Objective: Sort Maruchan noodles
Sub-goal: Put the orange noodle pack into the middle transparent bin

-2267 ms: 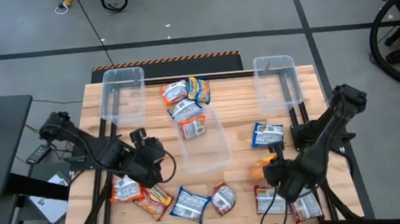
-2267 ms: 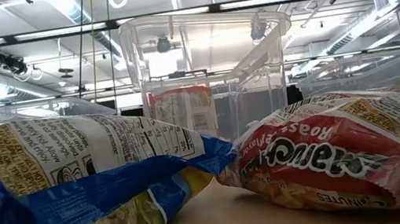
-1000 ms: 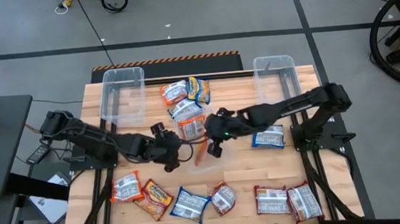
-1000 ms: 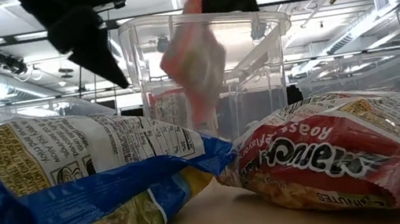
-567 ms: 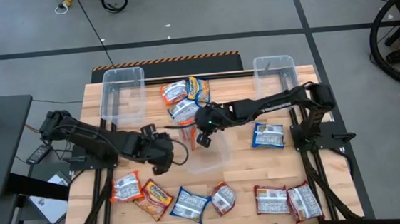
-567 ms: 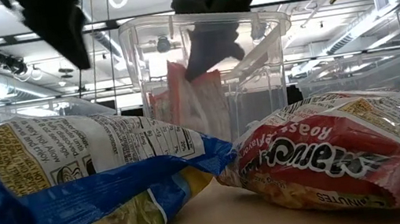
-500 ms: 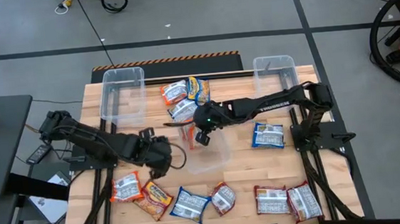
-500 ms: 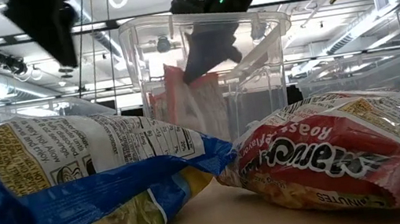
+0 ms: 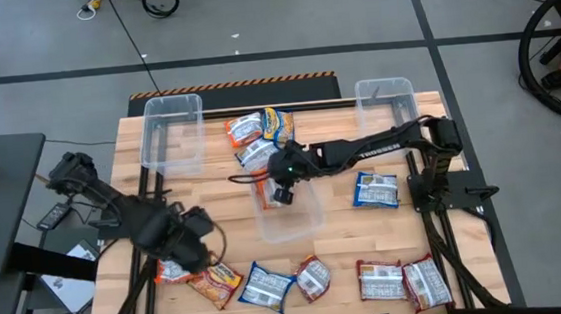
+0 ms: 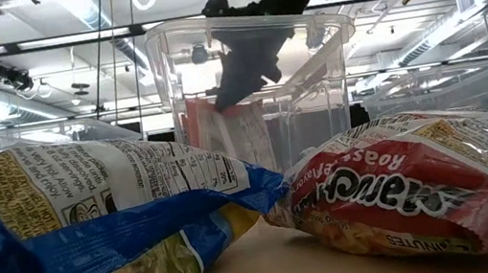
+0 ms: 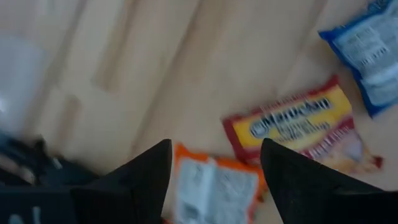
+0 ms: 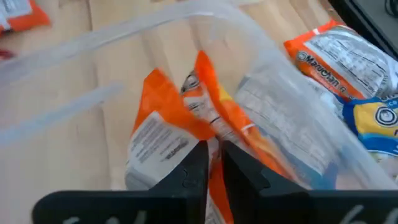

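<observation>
**Orange packet delivered to centre bin; left arm withdrawn**

The right gripper (image 9: 281,189) has carried an orange Maruchan packet (image 12: 180,130) over from the table's right and lowered it into the centre clear bin (image 9: 310,218), fingers still pinched on its top edge. It stands beside another orange packet there. The left gripper (image 9: 195,246), fingers parted and empty, has retreated from the bin to above the orange packet (image 11: 214,190) at the front-left. Release appears imminent; roughly ten packets remain loose.
</observation>
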Tool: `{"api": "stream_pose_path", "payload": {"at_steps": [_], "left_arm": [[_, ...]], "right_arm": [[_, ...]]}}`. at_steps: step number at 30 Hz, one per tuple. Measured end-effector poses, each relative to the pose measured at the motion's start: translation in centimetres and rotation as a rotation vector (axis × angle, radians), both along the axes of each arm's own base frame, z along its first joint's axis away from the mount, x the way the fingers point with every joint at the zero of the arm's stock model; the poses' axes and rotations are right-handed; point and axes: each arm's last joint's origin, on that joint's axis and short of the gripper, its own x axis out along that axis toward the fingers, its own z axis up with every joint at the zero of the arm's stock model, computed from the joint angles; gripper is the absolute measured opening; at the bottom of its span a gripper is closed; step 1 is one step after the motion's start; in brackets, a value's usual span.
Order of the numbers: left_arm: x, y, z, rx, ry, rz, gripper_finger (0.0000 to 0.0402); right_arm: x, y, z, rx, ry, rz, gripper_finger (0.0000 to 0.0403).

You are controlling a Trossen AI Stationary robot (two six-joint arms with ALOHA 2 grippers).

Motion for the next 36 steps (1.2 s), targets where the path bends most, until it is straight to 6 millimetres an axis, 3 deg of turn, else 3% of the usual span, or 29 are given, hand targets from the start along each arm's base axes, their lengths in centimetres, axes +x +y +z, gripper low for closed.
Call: {"api": "stream_pose_path", "payload": {"at_steps": [8, 16, 22, 31, 36], "left_arm": [[-2.4, -4.0, -1.1, -0.024, 0.02, 0.014, 0.0254], [-4.2, -6.3, -2.4, -0.087, 0.075, 0.127, 0.0254], [-4.4, -5.0, -5.8, -0.032, 0.16, 0.129, 0.0254], [-2.1, -3.3, -9.0, -0.038, 0.101, -0.007, 0.0254], [-0.7, -1.8, -9.1, 0.025, 0.059, -0.033, 0.0254]], "right_arm": [[-0.3, 0.2, 0.3, -0.139, 0.047, 0.004, 0.0091], [-2.1, 1.9, 4.3, -0.242, -0.017, 0.021, 0.0091], [-4.5, 4.7, 7.7, -0.265, -0.085, 0.054, 0.0091], [-9.9, 11.3, 10.3, -0.252, -0.045, 0.196, 0.0091], [-14.1, 11.6, 12.1, -0.182, -0.091, 0.265, 0.0091]]}}
